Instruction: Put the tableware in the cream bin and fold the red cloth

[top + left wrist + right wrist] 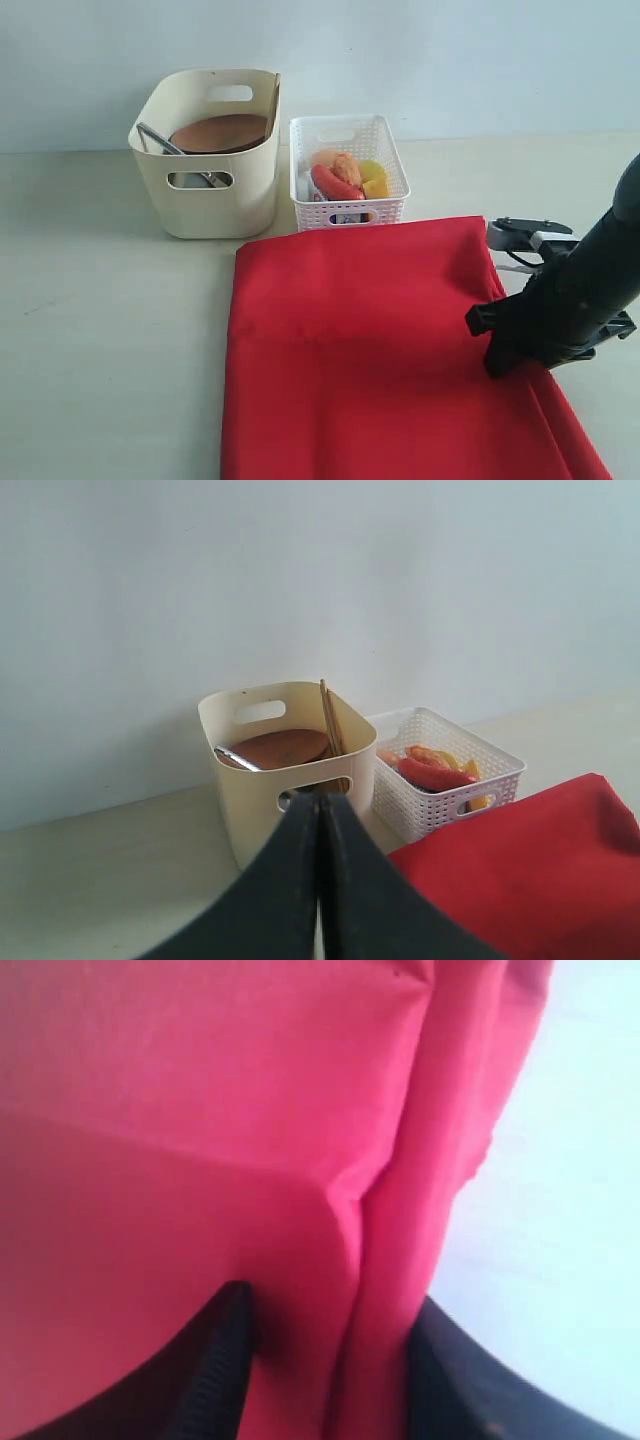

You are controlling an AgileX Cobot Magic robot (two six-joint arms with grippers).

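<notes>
The cream bin (210, 210) holds the round brown plate (220, 132) and chopsticks (330, 718); the white basket (348, 135) holds food (345, 175). My right claw (328, 1305), spread, straddles a fold of the red cloth (370, 340); my left claw (318, 810) is pressed together.

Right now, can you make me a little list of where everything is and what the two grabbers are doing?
cream bin: at the back, holding the brown plate, chopsticks and a silver utensil
white basket: right beside the cream bin, with foods inside
red cloth: spread out in front of both
left gripper: shut, holding nothing
right gripper: down at the cloth's edge, jaws apart on either side of a raised ridge of cloth
</notes>
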